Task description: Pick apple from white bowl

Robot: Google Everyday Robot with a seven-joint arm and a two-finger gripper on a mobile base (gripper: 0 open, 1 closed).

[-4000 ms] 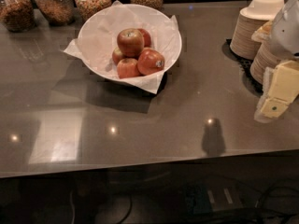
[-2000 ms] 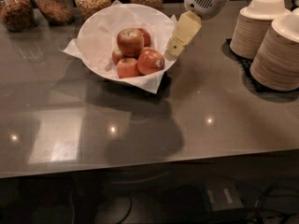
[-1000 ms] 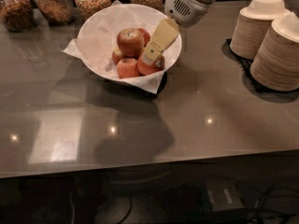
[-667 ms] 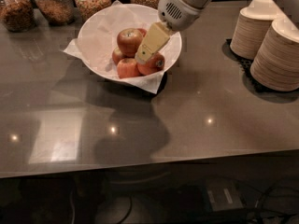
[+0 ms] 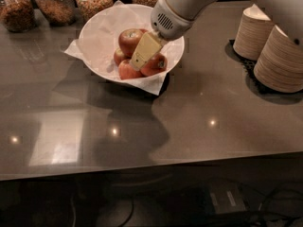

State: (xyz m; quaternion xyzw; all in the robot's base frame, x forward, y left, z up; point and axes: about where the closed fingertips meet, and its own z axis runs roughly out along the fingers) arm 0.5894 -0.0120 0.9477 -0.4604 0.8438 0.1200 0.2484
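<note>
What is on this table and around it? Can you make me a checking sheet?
Surface: dark shiny table, with small light spots reflected in it.
Job's things: white bowl lined with crinkled paper, holding a pile of red apples.
Clutter: four jars of brown food along the back; two stacks of paper bowls on a black mat at the right.
Gripper: the gripper is down inside the white bowl, right against the apples.
Cables: dark cables on the floor below the table's front edge.
Surroundings: dark floor below; nothing else seen.
</note>
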